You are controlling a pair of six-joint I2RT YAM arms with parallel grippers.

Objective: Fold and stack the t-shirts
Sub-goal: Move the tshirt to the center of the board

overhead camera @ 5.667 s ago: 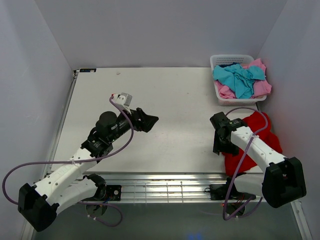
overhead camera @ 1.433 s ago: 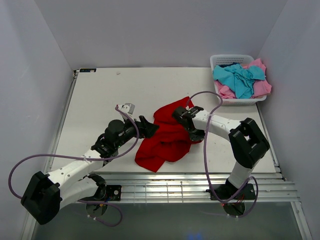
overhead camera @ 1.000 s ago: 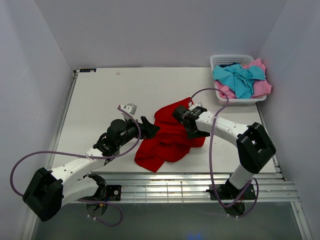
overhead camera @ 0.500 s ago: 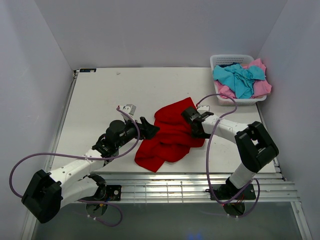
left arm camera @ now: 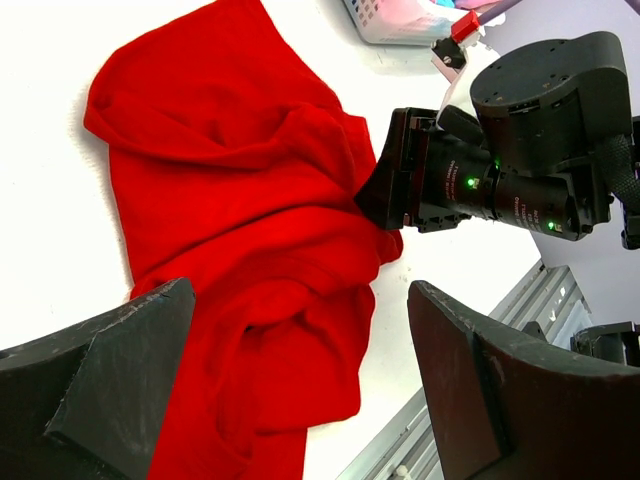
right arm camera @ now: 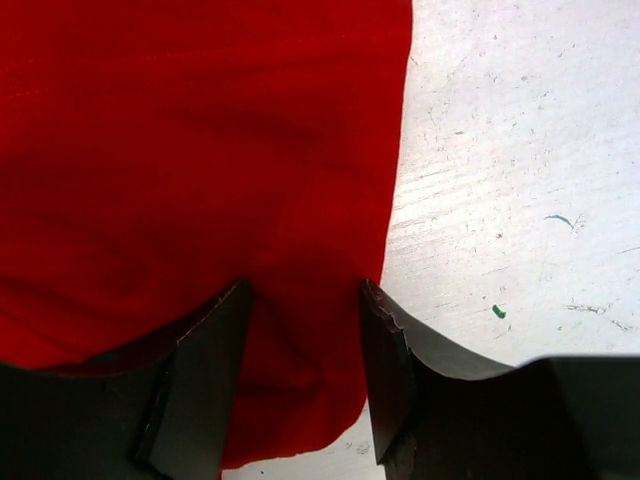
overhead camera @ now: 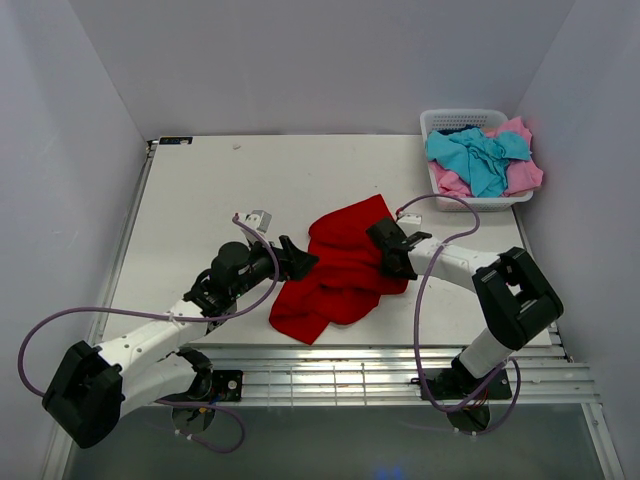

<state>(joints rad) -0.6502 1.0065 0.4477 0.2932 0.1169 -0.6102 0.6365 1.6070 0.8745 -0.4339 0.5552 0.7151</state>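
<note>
The bright red t-shirt (overhead camera: 340, 270) lies crumpled at the table's middle front; it also shows in the left wrist view (left arm camera: 230, 200) and the right wrist view (right arm camera: 200, 150). My left gripper (overhead camera: 298, 258) is wide open at the shirt's left edge, its fingers (left arm camera: 100, 390) spread above the cloth. My right gripper (overhead camera: 396, 266) is at the shirt's right edge, jaws partly open and straddling a fold of red cloth (right arm camera: 305, 300). It also shows in the left wrist view (left arm camera: 400, 185). The turquoise t-shirt (overhead camera: 480, 155) and the pink t-shirt (overhead camera: 525, 175) lie in the basket.
The white lattice basket (overhead camera: 470, 116) stands at the table's far right corner; its corner shows in the left wrist view (left arm camera: 385, 20). A metal rail (overhead camera: 330, 365) runs along the table's near edge. Purple cables loop off both arms.
The right gripper dragged the red shirt from the right edge to the middle. Over the last second it slid right to the shirt's right edge. The shirt and left arm stayed put.
</note>
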